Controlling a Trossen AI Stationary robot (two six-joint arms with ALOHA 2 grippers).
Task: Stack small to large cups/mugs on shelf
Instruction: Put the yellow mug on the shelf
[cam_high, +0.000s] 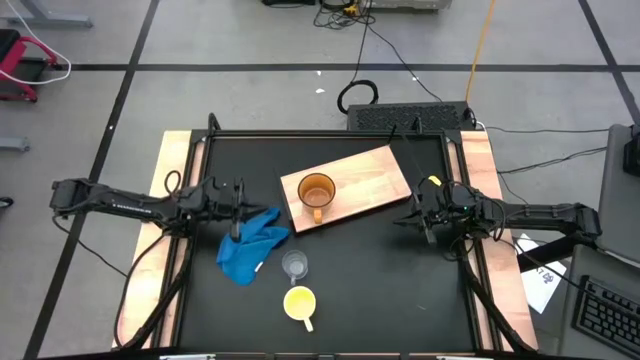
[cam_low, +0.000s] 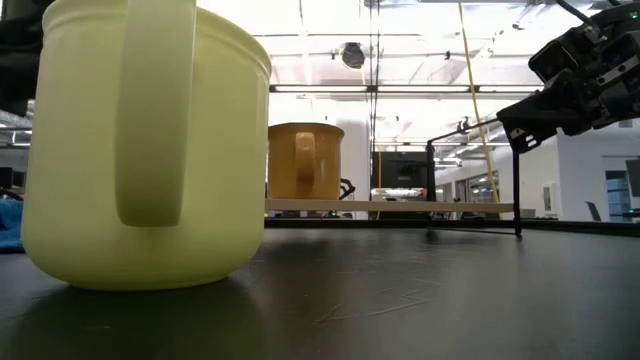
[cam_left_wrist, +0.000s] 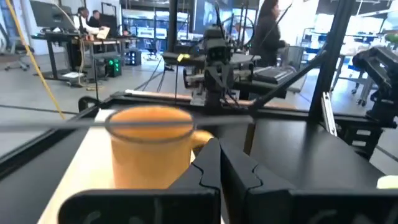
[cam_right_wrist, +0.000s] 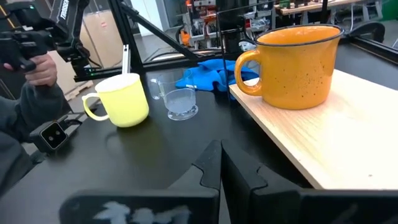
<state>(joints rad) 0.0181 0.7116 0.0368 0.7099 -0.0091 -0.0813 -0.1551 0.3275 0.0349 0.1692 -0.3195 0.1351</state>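
The orange-brown mug (cam_high: 316, 190) stands upright on the light-wood shelf (cam_high: 370, 175), near the shelf's end closer to the left claw (cam_high: 237, 212), with its handle turned toward the bench front; nothing shows inside it. The small clear cup (cam_high: 294, 265) stands upright on the black bench (cam_high: 380, 280), apart from the shelf, and appears empty. The yellow mug (cam_high: 300, 303) stands upright on the bench just beyond the clear cup, nearer the front edge, handle toward the front; its interior shows no contents. The left claw is closed with fingers together and holds nothing; it hovers at the bench's left side, directly above the blue cloth (cam_high: 250, 248), with the orange-brown mug near and ahead of it. The right claw (cam_high: 428, 222) is likewise closed and empty; it hovers at the bench's right side just beside the shelf's right end, well apart from the clear cup and the yellow mug, which lie ahead of it and toward the front.
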